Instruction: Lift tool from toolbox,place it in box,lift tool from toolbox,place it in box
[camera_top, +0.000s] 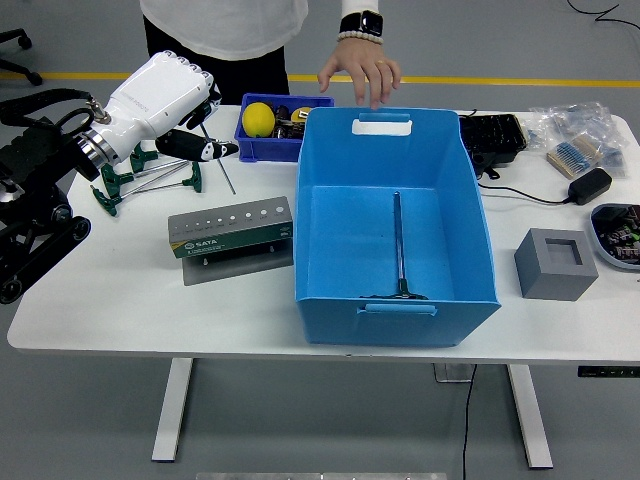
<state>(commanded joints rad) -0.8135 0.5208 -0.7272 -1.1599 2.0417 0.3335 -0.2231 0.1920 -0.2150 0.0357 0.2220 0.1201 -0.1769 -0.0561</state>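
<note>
My left hand (198, 140), white with black fingertips, is raised above the table's left side, shut on a thin T-handle tool (224, 168). The tool's shaft slants down to the right and hangs clear above the grey-green tool holder (230, 232). The holder's row of top holes looks unoccupied. To the right stands the big blue box (470, 240), with one long T-handle tool (398, 235) lying on its floor. A person's hand (360, 68) hovers just beyond the box's far rim without touching it. The right arm does not show.
Several green-handled T tools (140, 176) lie on the table under my left arm. A small blue bin (262, 148) with a yellow ball (258, 118) stands behind the holder. A grey block (555, 263), a black case (495, 135), bags and a charger are at the right.
</note>
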